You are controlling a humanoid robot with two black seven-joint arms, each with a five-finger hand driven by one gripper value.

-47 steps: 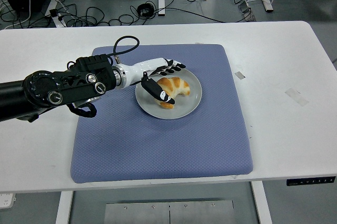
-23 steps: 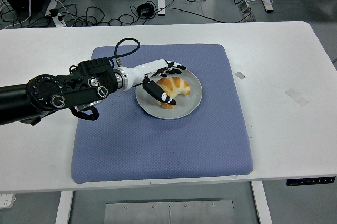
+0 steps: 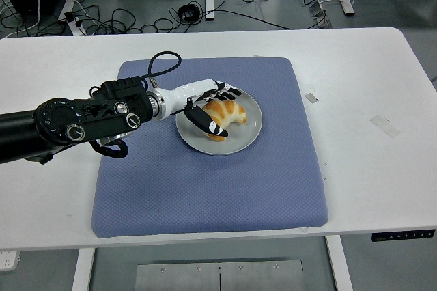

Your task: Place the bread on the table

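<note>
A golden croissant-shaped bread (image 3: pixel 227 115) lies on a round grey plate (image 3: pixel 250 133) in the upper middle of a blue mat (image 3: pixel 205 188). My left hand (image 3: pixel 217 108) reaches in from the left and straddles the bread's left end. Its thumb lies across the near side and its fingers (image 3: pixel 227 91) spread over the far side. The fingers are open around the bread and have not closed on it. The bread's left part is hidden behind the thumb. The right arm is out of view.
The blue mat covers the centre of the white table (image 3: pixel 369 79). Two strips of tape (image 3: pixel 311 97) (image 3: pixel 384 124) lie on the bare table to the right. Cables and desk legs fill the floor beyond the far edge.
The left hand has crept slightly right and down toward the bread, its fingers settling closer over the far side. The bread and plate have not moved.
</note>
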